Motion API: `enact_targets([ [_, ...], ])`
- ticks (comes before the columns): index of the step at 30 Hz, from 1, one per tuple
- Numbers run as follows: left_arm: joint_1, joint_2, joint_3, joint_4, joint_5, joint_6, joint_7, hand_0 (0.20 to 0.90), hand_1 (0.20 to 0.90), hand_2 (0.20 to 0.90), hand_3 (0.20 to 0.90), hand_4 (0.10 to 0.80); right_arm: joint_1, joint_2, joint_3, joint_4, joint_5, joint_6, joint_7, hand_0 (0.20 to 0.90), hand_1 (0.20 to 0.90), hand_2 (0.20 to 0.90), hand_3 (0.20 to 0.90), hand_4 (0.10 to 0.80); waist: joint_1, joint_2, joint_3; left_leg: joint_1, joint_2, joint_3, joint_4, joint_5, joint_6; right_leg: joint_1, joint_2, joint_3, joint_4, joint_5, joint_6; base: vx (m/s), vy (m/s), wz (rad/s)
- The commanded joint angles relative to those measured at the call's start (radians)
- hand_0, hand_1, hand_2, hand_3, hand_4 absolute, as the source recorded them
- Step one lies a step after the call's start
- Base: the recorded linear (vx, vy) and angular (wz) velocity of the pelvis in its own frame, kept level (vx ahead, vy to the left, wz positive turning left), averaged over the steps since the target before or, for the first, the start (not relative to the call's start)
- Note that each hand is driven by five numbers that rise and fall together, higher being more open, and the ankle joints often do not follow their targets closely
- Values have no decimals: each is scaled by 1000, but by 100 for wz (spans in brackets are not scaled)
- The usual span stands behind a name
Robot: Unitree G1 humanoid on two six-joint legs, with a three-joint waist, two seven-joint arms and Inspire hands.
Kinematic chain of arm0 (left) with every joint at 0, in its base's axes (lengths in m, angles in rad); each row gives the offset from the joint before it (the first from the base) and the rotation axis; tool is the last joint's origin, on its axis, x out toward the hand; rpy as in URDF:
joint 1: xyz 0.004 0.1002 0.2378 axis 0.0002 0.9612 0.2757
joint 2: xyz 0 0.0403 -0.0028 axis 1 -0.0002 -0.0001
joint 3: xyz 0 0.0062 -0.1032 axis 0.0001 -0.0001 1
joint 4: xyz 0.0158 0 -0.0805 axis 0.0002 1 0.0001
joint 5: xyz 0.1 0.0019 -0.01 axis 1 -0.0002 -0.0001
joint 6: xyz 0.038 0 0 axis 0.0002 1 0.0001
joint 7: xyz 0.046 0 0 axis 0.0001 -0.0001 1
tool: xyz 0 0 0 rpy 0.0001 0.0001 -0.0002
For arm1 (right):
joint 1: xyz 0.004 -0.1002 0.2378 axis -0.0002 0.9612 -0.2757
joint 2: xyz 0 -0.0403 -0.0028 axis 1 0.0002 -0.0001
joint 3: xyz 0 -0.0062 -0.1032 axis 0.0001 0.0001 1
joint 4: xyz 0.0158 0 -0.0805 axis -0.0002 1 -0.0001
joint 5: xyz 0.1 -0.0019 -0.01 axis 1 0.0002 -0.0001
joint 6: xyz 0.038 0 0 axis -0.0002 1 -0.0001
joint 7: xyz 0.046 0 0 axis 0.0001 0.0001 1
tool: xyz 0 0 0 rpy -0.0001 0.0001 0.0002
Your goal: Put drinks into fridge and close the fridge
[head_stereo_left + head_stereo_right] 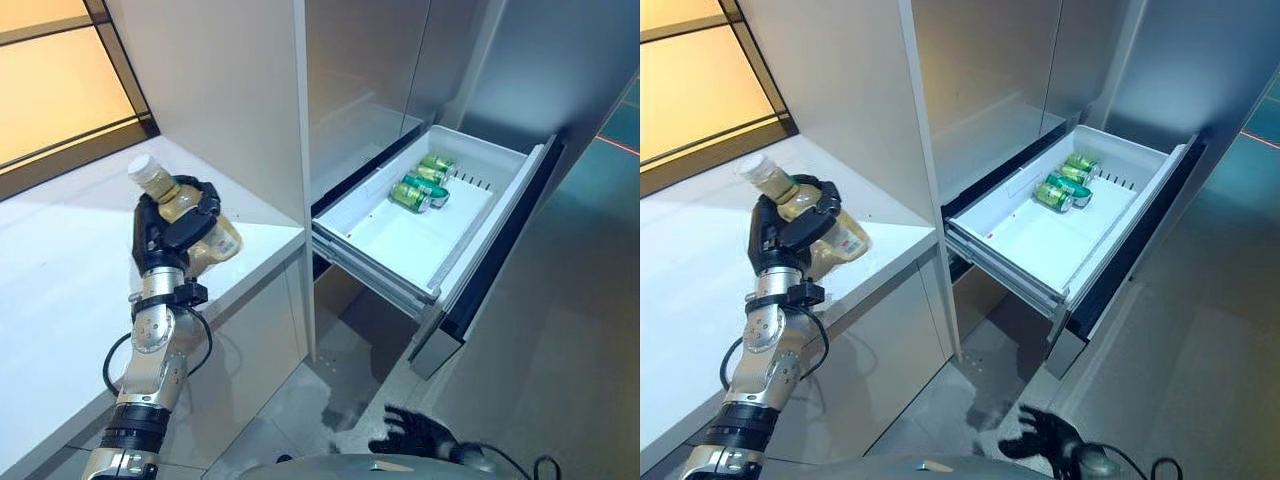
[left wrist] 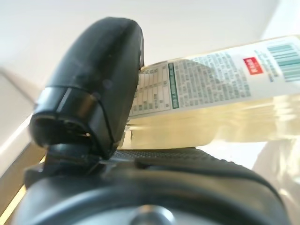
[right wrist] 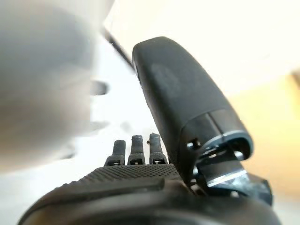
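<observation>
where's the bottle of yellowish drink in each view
Left eye view: bottle left of centre, above the counter, in the left robot hand.
Right eye view: same, farther left.
Left wrist view: fills upper right.
Right wrist view: absent.
Shared landmark: open fridge drawer.

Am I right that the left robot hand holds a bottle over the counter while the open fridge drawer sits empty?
Not quite. The left robot hand does hold the bottle over the counter, and the fridge drawer is open, but it is not empty: green cans lie at its far end, as the left eye view shows.
</observation>
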Motion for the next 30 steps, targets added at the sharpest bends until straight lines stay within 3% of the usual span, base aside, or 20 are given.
enact_targets([
  [1,-146,30,-14,-199,-19,-201,-173,300,300,300,200,100,-97,-16,-11,-200,33,-78,80,900,900,900,900,800,-16,35,-17,37,-44,18,15,-135,42,-96,57,10,124,-52,16,0,0,0],
  [5,-124,30,-65,-213,-42,-185,-379,300,300,300,200,100,-136,-92,-75,-470,74,-88,181,900,900,900,900,800,-27,32,-14,36,-43,23,12,-130,41,-101,58,16,123,-45,20,0,0,0],
  [11,-118,58,-103,-244,-82,-127,-520,300,300,300,200,100,-223,-175,-139,-651,165,-74,260,900,900,900,900,800,-27,37,-19,37,-42,32,9,-132,47,-101,59,25,110,-36,21,5,7,-3],
  [21,-154,63,-200,-228,-139,-32,-589,300,300,300,200,100,-312,-238,-116,-773,372,29,421,900,900,900,900,800,-19,28,-32,26,-45,35,12,-130,47,-101,58,20,99,-28,19,3,-1,-1],
  [30,-201,55,-289,-212,-157,-15,-574,300,300,300,200,100,-369,-243,-38,-823,445,99,477,900,900,900,900,800,-20,19,-35,21,-47,37,12,-125,46,-101,59,21,90,-18,19,0,0,0],
])
